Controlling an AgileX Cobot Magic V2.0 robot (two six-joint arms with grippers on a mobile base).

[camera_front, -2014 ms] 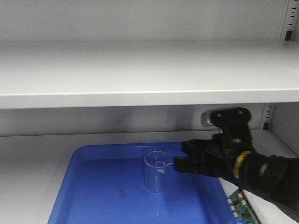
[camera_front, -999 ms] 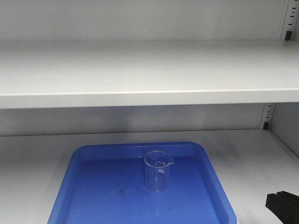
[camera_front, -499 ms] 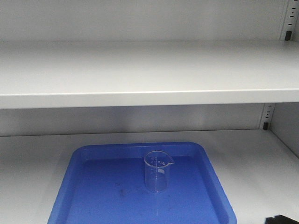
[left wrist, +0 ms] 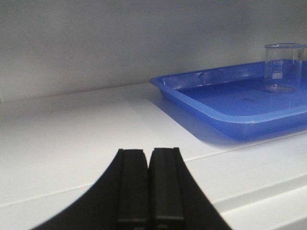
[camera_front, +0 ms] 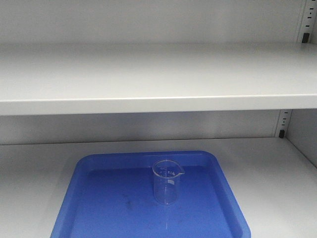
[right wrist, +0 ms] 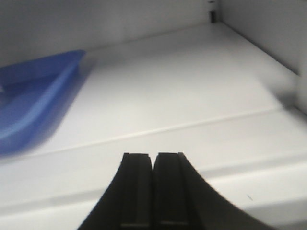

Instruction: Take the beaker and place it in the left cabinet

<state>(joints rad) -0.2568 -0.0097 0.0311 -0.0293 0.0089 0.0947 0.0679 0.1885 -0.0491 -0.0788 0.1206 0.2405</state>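
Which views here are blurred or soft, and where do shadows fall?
Front view: sharp, with shadow under the upper shelf and the beaker clear on the tray. Left wrist view: the shut left pincer is soft, the tray casting a shadow. Right wrist view: blurred overall, the tray smeared, the shut right pincer soft.

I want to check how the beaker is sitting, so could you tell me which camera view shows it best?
The front-facing view: the beaker stands upright, whole and central on the blue tray. The left wrist view shows it small at the right edge, rim cropped. The right wrist view shows only the tray's blurred corner.
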